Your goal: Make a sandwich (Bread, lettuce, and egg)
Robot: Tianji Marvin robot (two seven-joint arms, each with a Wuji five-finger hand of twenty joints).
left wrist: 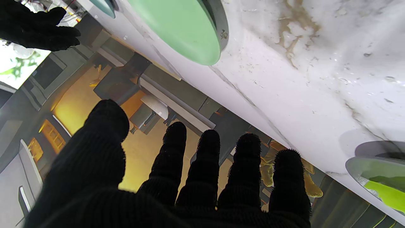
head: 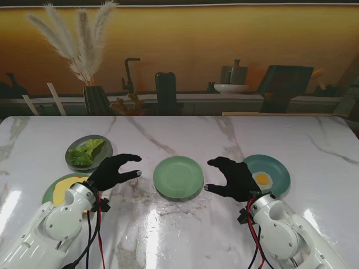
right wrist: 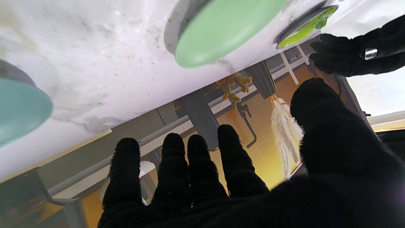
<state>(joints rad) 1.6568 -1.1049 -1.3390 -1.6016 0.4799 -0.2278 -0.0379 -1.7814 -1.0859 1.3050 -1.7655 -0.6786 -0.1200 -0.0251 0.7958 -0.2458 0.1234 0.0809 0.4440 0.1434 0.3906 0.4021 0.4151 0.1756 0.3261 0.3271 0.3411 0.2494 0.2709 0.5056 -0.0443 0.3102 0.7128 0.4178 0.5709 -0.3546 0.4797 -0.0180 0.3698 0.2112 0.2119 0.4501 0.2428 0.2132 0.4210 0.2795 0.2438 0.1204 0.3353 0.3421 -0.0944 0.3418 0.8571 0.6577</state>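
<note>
Marble worktop [head: 185, 230] carries the bare middle plate [head: 178, 177] between both spread, unladen hands, so the left hand [head: 115, 171] should lift the bread [head: 66, 189] near the worktop's left edge cleanly first.

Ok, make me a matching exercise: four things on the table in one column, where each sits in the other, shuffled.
Things:
1. lettuce
2. fried egg
3. bread
4. light green plate

Places:
A. on the teal plate, beside the right robot hand
B. bare, between the two hands
C. on the grey plate, far left
D. on the green plate nearest me, partly hidden by the left robot hand

Pairs: 1-C, 2-A, 3-D, 4-B
</note>
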